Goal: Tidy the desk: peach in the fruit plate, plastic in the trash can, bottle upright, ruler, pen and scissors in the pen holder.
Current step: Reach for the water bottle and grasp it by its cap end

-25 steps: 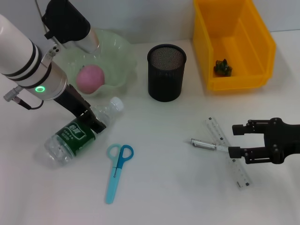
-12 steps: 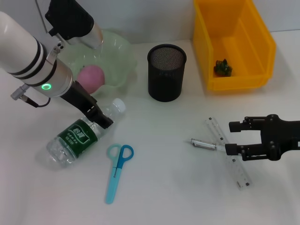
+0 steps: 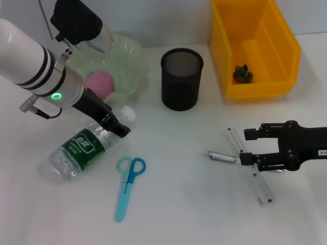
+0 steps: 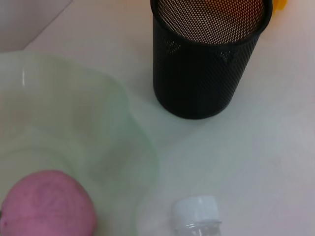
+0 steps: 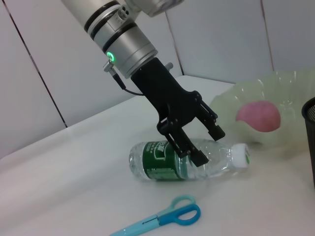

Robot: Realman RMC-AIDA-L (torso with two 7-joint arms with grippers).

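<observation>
A clear bottle (image 3: 84, 148) with a green label lies on its side; it also shows in the right wrist view (image 5: 162, 160). Its white cap (image 4: 196, 211) points toward the plate. My left gripper (image 3: 116, 126) is open and straddles the bottle's shoulder near the neck, as the right wrist view shows (image 5: 206, 144). The pink peach (image 3: 99, 84) lies in the green fruit plate (image 3: 130, 56). My right gripper (image 3: 247, 147) is open just above the clear ruler (image 3: 253, 176), beside the silver pen (image 3: 222, 156). Blue scissors (image 3: 127, 184) lie flat. The black mesh pen holder (image 3: 181, 79) stands empty.
A yellow bin (image 3: 255, 89) at the back right holds a small green plastic piece (image 3: 242, 74). Free table lies between the scissors and the pen. The pen holder (image 4: 206, 54) stands close to the plate's rim (image 4: 142, 142).
My left gripper has slid along the bottle toward its neck. My right gripper has moved left, over the ruler and toward the pen.
</observation>
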